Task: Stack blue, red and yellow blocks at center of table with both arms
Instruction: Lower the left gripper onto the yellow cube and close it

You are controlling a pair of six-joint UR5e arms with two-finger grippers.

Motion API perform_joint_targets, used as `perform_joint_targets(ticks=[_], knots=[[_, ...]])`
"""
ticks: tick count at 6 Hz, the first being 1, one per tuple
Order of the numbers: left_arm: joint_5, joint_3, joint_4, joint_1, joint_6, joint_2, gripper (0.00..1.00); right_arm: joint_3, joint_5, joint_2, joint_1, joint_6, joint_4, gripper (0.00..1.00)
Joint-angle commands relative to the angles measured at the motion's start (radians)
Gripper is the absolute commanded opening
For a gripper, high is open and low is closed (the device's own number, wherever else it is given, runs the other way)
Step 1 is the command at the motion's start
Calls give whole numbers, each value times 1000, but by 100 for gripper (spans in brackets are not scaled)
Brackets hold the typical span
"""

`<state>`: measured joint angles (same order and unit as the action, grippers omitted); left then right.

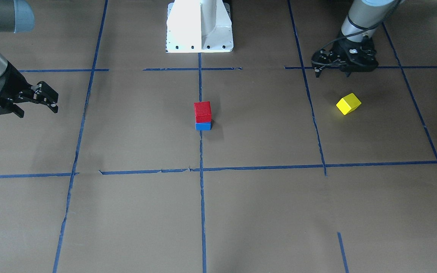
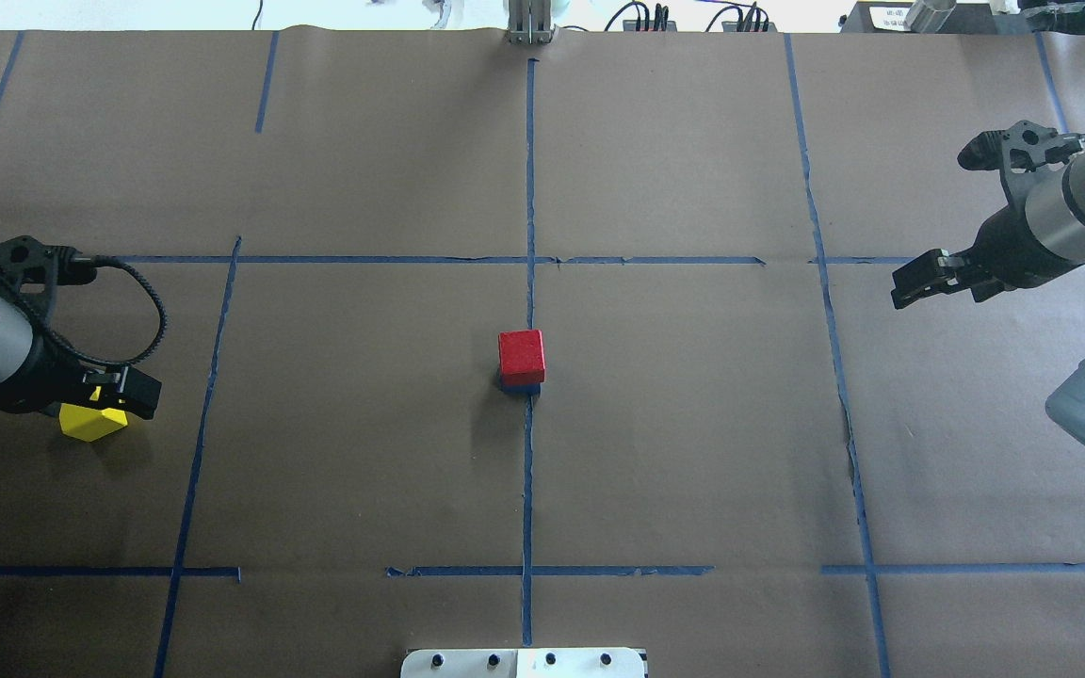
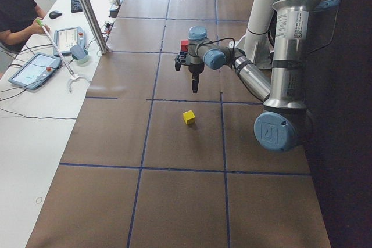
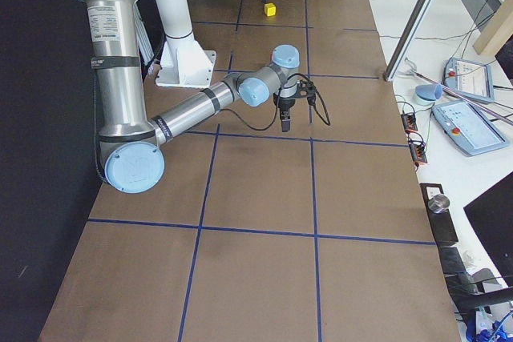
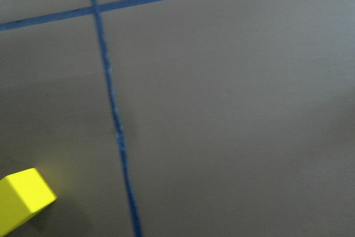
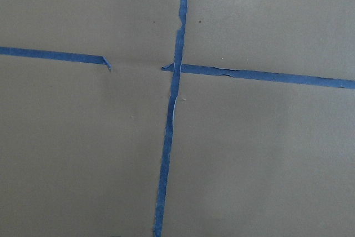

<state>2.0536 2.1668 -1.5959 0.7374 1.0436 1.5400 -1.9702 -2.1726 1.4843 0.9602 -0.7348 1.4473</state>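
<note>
Take the stack as the dial's hub, with twelve pointing away from the robot. Nearest the robot's edge of the table, just below nine o'clock, the small yellow cube (image 1: 348,104), seemingly painted wood, lies alone on the brown paper-covered counter (image 2: 693,471). It is turned askew to the blue tape grid (image 2: 528,490). The left end effector (image 1: 333,72) hangs raised and nearly over it, touching nothing. Its fingers appear spread along the counter's length, presumably lined up to descend onto this one unstacked piece.

At the hub, on the tape's centre line, the red cube (image 2: 521,354) sits squarely on the blue cube (image 1: 203,126), so two tiers look done.

Farthest, between two and three o'clock, the right end effector (image 1: 38,107) is spread and empty. It is held well apart, likely parked to leave the centre free.
</note>
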Motion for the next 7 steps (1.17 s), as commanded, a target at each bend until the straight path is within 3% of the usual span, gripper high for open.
perform_joint_targets(ticks=[1, 3, 7], knots=[[31, -114, -170, 13, 181, -40, 100, -4, 0, 1, -1, 0, 1, 100], [31, -264, -431, 17, 259, -93, 100, -7, 0, -4, -1, 0, 1, 100], [30, -324, -438, 40, 270, -80, 100, -18, 0, -7, -1, -2, 1, 100]])
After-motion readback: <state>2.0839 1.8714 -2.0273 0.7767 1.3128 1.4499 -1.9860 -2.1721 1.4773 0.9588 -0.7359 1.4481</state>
